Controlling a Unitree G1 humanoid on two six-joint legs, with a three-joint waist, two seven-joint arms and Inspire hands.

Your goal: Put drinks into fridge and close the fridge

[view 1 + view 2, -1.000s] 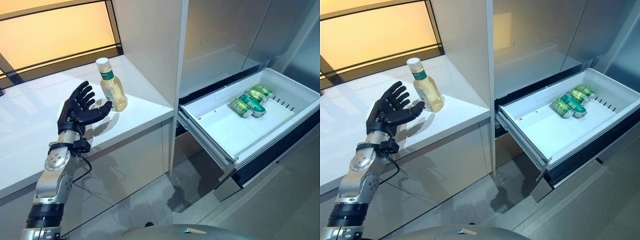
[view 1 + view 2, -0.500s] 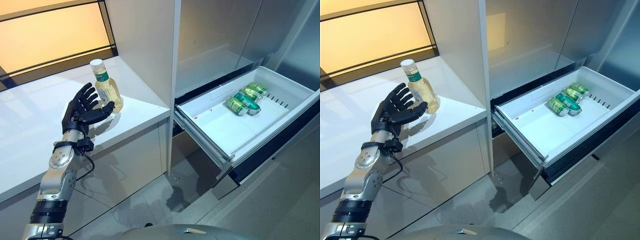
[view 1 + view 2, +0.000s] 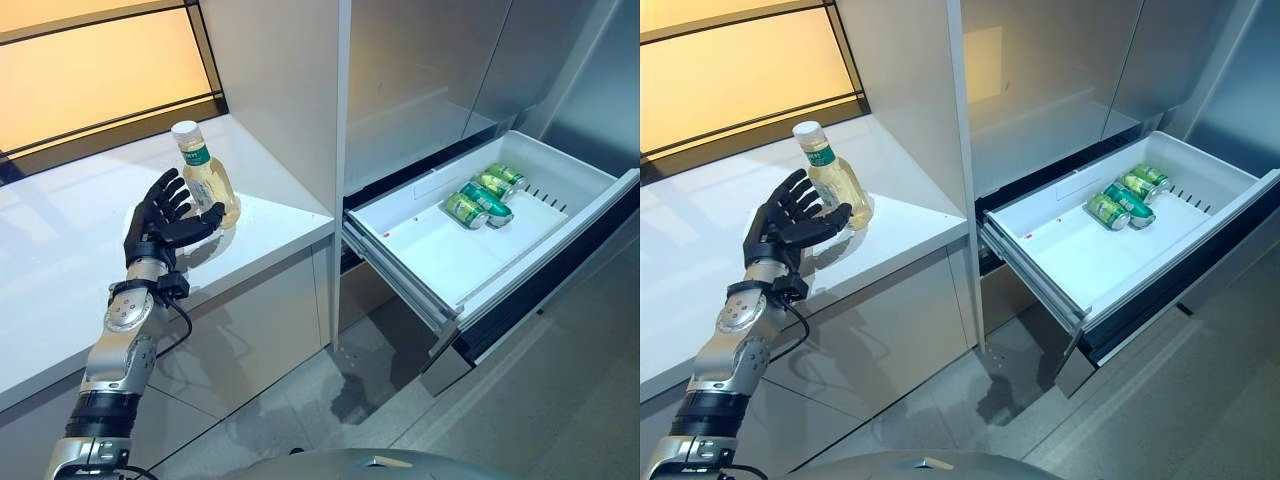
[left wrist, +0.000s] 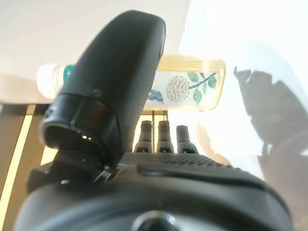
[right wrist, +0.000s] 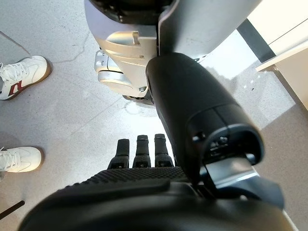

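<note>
The left robot hand point(image 3: 160, 222) hovers with fingers spread and released, just beside the clear plastic tea bottle point(image 3: 203, 176) standing upright on the glossy white desk point(image 3: 60, 260), while green cans point(image 3: 478, 200) lie in the open fridge drawer point(image 3: 450, 260) close together.

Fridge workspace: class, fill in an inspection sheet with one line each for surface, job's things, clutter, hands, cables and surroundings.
Surface: white counter, bare apart from the bottle.
Job's things: bottle upright on the counter; green cans lying in the open fridge drawer.
Clutter: nothing seen.
Hands: left hand open beside the bottle, thumb near its base; right hand open, hanging over the floor.
Cables: black cable looping at the left wrist.
Surroundings: person's white shoes on the grey floor; lit window behind the counter.
</note>
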